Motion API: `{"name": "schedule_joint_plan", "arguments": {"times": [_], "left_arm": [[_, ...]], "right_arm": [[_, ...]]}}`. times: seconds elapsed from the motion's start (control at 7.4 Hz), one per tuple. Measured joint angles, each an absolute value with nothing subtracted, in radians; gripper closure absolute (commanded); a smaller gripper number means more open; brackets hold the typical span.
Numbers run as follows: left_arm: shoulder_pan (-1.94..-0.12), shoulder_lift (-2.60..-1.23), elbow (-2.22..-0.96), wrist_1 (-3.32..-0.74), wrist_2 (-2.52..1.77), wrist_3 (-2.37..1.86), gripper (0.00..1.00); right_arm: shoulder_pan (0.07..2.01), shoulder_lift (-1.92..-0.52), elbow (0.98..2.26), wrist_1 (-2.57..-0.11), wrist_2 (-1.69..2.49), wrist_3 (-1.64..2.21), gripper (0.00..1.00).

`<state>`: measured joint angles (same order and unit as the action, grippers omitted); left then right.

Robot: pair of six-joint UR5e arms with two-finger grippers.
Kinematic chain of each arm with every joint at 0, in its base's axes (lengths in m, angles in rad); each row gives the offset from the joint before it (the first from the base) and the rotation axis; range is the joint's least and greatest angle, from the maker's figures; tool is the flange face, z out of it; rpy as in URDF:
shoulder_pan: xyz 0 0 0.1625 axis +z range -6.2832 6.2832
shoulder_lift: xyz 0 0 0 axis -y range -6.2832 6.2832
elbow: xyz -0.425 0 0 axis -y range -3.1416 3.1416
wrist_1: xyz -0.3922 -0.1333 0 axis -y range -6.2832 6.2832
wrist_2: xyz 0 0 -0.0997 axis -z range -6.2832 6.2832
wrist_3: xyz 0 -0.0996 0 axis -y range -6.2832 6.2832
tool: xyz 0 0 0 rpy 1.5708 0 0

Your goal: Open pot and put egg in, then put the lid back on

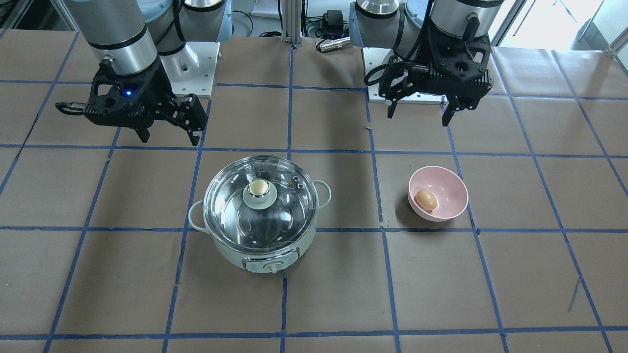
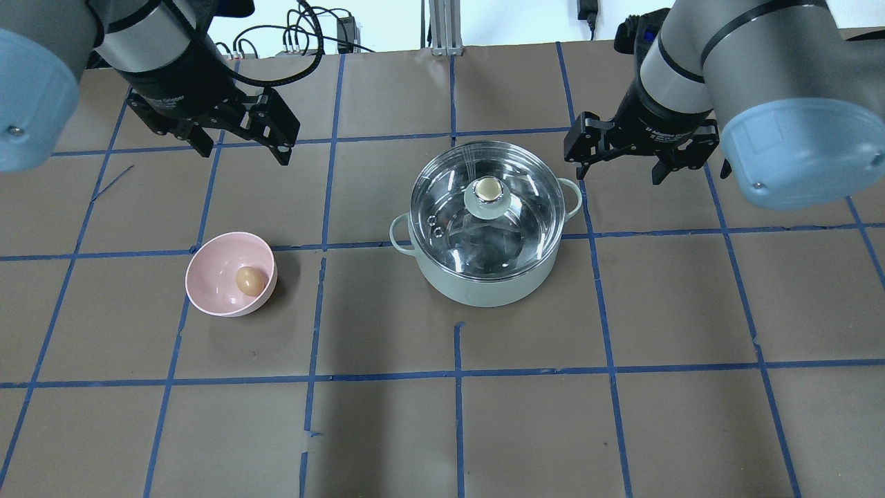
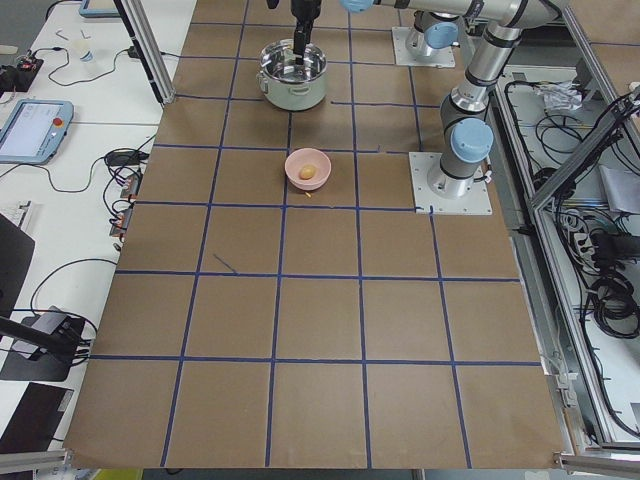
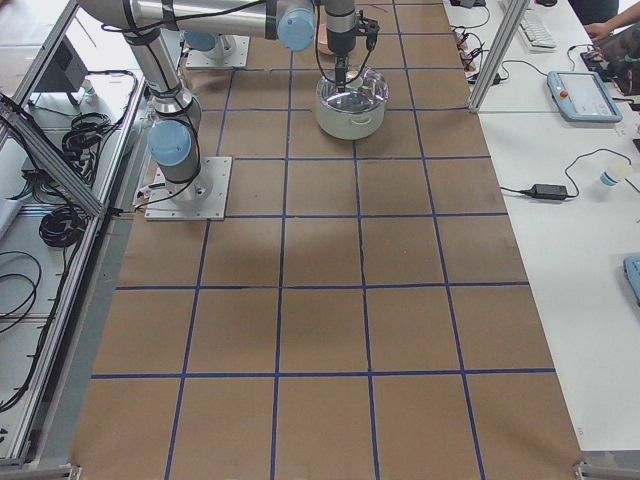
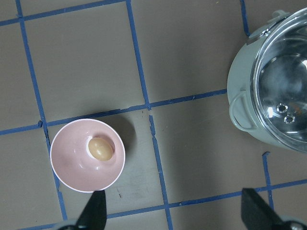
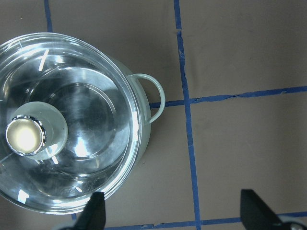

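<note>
The mint-green pot (image 2: 484,287) stands mid-table with the glass lid (image 2: 529,200) closed on it, its beige-topped knob (image 2: 488,189) upright. The egg (image 2: 249,280) lies in a pink bowl (image 2: 211,266) to the pot's left. My left gripper (image 2: 245,149) is open and empty, raised behind the bowl; its wrist view shows the egg (image 5: 100,148) and the pot's edge (image 5: 240,91). My right gripper (image 2: 619,171) is open and empty, raised beside the pot's right handle; its wrist view shows the lid (image 6: 91,124) and knob (image 6: 26,135).
Brown paper with a blue tape grid (image 2: 456,373) covers the table. The arm base plates (image 1: 196,63) are at the robot's side. Cables and a tablet (image 3: 35,125) lie off the table's far edge.
</note>
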<state>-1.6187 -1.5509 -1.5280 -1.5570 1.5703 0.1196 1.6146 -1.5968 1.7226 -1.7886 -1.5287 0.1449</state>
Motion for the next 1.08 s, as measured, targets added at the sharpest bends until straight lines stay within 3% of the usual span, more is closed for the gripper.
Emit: {"name": "schedule_joint_plan", "arguments": {"times": [1.08], "left_arm": [[-1.618,-1.55,-1.528,-1.557,1.572,0.12,0.0]], "right_arm": [[1.616,-1.597,1.706,-1.783,-1.526,0.141,0.0]]}}
